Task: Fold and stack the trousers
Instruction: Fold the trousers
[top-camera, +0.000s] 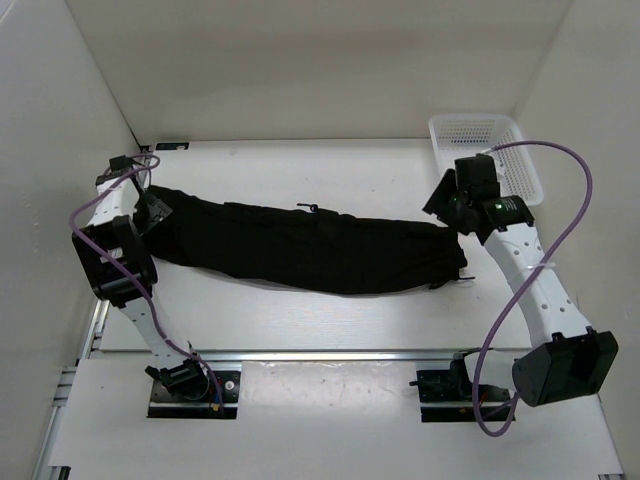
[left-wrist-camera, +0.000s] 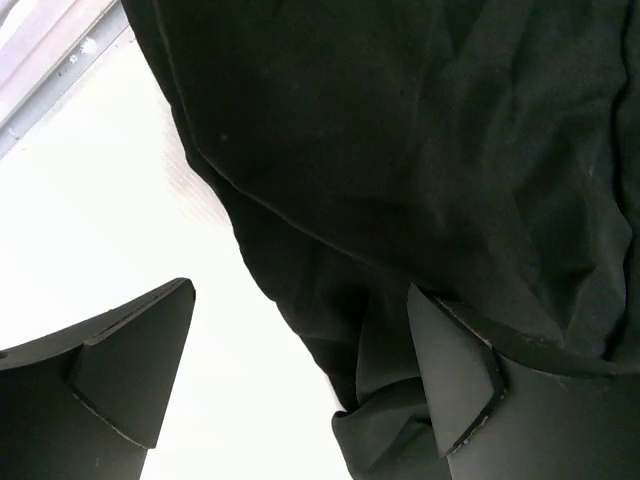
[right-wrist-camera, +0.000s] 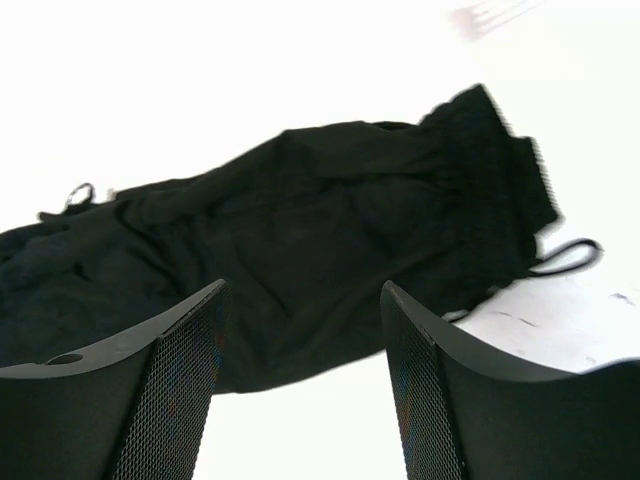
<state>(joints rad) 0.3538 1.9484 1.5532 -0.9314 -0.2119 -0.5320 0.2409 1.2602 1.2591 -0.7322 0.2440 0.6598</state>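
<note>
The black trousers (top-camera: 310, 250) lie stretched lengthwise across the table, legs to the left and waist to the right. My left gripper (top-camera: 152, 205) hangs over the left end. In the left wrist view it (left-wrist-camera: 300, 375) is open, with a fold of the trousers (left-wrist-camera: 400, 150) lying against its right finger (left-wrist-camera: 455, 370). My right gripper (top-camera: 448, 205) hovers by the waist end. In the right wrist view it (right-wrist-camera: 305, 385) is open and empty, just short of the trousers (right-wrist-camera: 300, 230), whose gathered waistband (right-wrist-camera: 500, 170) and thin cord (right-wrist-camera: 570, 255) lie at the right.
A white plastic mesh basket (top-camera: 487, 150) stands at the back right, just behind the right wrist. White walls close the table on the left, back and right. A metal rail (left-wrist-camera: 50, 60) runs along the table's left edge.
</note>
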